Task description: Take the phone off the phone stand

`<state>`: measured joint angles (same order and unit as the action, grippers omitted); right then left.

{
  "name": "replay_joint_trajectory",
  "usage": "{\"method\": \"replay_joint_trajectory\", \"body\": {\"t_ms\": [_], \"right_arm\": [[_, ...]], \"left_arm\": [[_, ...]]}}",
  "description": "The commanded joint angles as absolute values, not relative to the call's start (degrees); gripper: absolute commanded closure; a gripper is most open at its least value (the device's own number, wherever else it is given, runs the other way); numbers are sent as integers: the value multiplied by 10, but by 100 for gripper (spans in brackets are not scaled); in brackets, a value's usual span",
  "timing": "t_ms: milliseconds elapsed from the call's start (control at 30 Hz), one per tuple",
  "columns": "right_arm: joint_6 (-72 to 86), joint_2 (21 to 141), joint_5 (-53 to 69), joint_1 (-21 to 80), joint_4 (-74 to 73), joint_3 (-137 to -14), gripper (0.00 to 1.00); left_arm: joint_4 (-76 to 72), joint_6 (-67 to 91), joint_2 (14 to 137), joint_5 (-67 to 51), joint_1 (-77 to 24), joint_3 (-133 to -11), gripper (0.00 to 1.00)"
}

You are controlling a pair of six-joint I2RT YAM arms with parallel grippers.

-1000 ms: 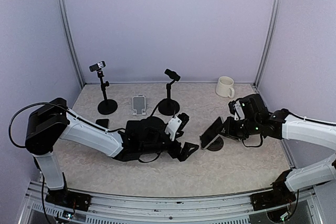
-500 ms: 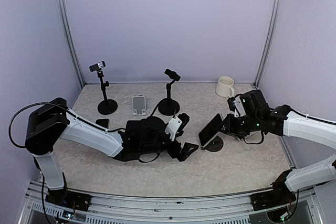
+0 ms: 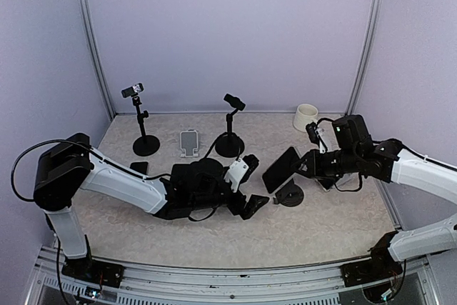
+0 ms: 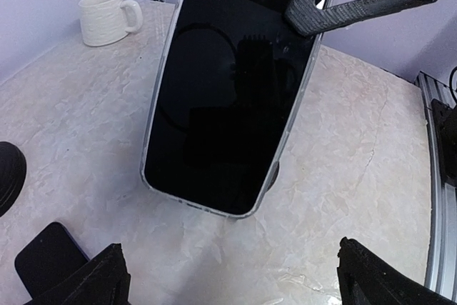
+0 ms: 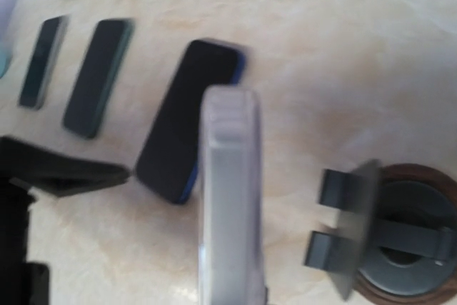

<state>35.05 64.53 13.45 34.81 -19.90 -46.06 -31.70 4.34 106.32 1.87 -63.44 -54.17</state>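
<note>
The right gripper (image 3: 301, 165) is closed on the top edge of the phone (image 3: 280, 169). The phone hangs tilted in the air out in front of its fingers, with the screen turned toward the left arm. The phone stand (image 3: 289, 194) sits on the surface (image 3: 321, 226) just below the gripper, and the overhead view alone does not settle whether phone and stand touch.

The right wrist view does. There the phone (image 5: 228, 198) shows edge-on as a pale rim straight ahead of the gripper, with bare surface between it and the stand (image 5: 389, 248) off to the right. Though blurred, that view also shows a blue-edged phone (image 5: 187, 123) lying flat just beyond the held one, and two more dark phones (image 5: 96, 76) farther out to the left.

The left gripper (image 3: 251, 203) hangs well above the surface, spread wide with nothing in it. The left wrist view shows both fingertips (image 4: 86, 280) at the bottom corners and the phone's black, unlit screen (image 4: 228, 98) filling the frame just ahead. One of the right gripper's fingers (image 4: 335, 5) pinches its upper corner. A white mug (image 4: 107, 18) stands well beyond, ahead and to the left. Nothing on screen, mug or stand can be read as writing.
</note>
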Motion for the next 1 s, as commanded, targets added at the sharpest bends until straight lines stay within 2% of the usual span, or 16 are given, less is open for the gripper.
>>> {"method": "replay_joint_trajectory", "body": {"t_ms": [0, 400, 900, 967], "right_arm": [[308, 636, 207, 345, -157, -496, 100], [284, 658, 307, 348, -128, -499, 100], [282, 679, 349, 365, -115, -509, 100], [283, 679, 349, 366, -117, -509, 100]], "left_arm": [[-324, 9, 1037, 33, -638, -553, 1], [-304, -12, 1046, 36, -640, -573, 1], [-279, -30, 1072, 32, -644, -615, 1], [-278, -31, 1071, 27, -644, -616, 5]]}}
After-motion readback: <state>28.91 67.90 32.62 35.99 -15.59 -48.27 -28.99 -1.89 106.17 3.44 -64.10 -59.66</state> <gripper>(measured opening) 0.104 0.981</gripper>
